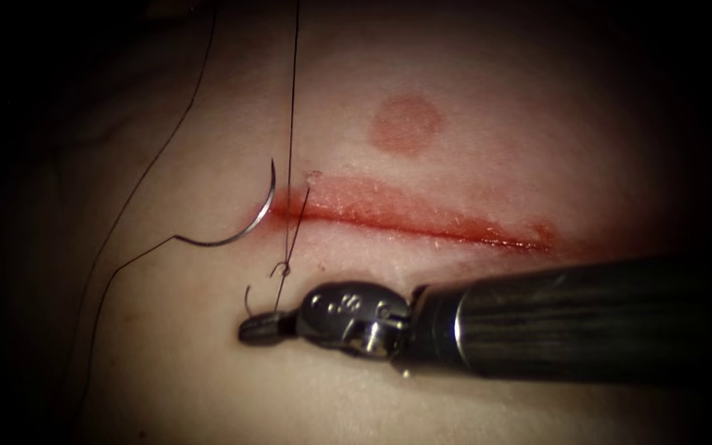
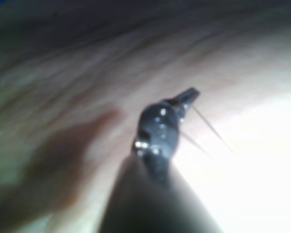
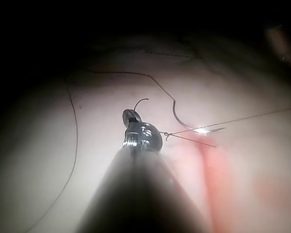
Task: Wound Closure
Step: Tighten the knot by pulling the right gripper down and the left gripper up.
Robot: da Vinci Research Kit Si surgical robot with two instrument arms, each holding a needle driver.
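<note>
- Reaching in from 3 o'clock across the pale pork-belly tissue [image 1: 496, 148], at 6 o'clock of the long red cut [image 1: 422, 221]: the dark-shafted right tool with its steel wristed head [image 1: 261, 327] [image 3: 131, 116].
- Pinching the thin black thread [image 1: 292, 124] with jaws closed together, just at 6 o'clock of a small knot [image 1: 284, 268]; a short curled end of thread [image 1: 247, 298] sticking out at 11 o'clock of the jaw tips.
- Running taut from that knot towards 12 o'clock, crossing the left end of the cut and leaving the endoscope view: one strand of the thread.
- Lying loose on the tissue at the 9 o'clock end of the cut, held by neither tool: the curved steel needle [image 1: 245, 227] [image 3: 200, 130], its point turning to 12 o'clock, its curve touching the cut's left end, not visibly passing into the tissue.
- Trailing from the needle's blunt end towards 7 o'clock in a slack sweep: more thread.
- Appearing in the left wrist view with jaws pressed narrow on a fine strand of thread: the left tool [image 2: 186, 95].
- Staining the tissue at 12 o'clock of the cut: a round patch of red fluid [image 1: 405, 124].
</note>
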